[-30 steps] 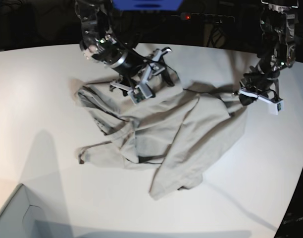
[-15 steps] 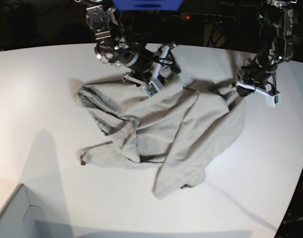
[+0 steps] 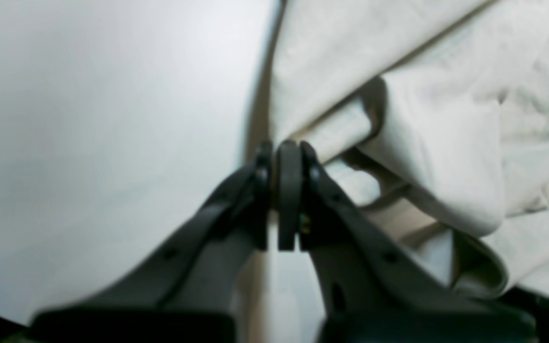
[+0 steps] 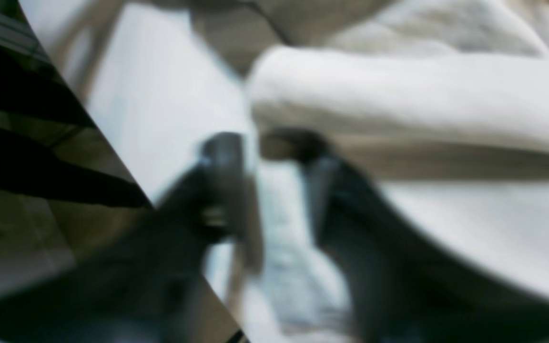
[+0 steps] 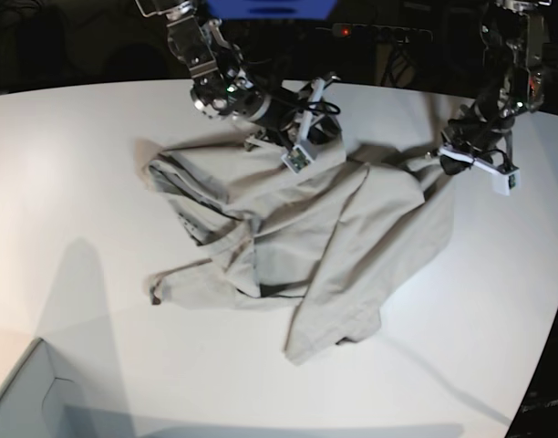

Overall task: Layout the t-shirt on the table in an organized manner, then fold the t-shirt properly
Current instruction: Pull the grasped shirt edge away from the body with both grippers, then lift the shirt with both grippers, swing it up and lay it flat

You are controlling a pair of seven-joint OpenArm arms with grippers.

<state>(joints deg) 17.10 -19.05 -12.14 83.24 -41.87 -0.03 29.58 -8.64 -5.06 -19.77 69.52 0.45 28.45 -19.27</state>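
Observation:
The light grey-beige t-shirt (image 5: 334, 237) lies crumpled across the middle of the white table (image 5: 78, 164). My left gripper (image 5: 443, 167) is at the shirt's far right corner, shut, with the cloth drawn up to it. In the left wrist view its fingertips (image 3: 289, 157) are pressed together, and a fold of the t-shirt (image 3: 422, 119) runs into them. My right gripper (image 5: 295, 153) is low over the shirt's far edge. The right wrist view is blurred: its fingers (image 4: 224, 147) stand a little apart at the gripper (image 4: 265, 143), right under a thick cloth fold (image 4: 422, 95).
A pale box corner (image 5: 24, 392) juts in at the front left. The table's curved far edge runs behind both arms, with a power strip (image 5: 370, 32) in the dark beyond. The table's right edge (image 5: 548, 365) is close to the left arm.
My right gripper has slid right and back along the shirt's far edge, and its jaws have narrowed. My left gripper has shifted slightly back, drawing the shirt's right corner with it.

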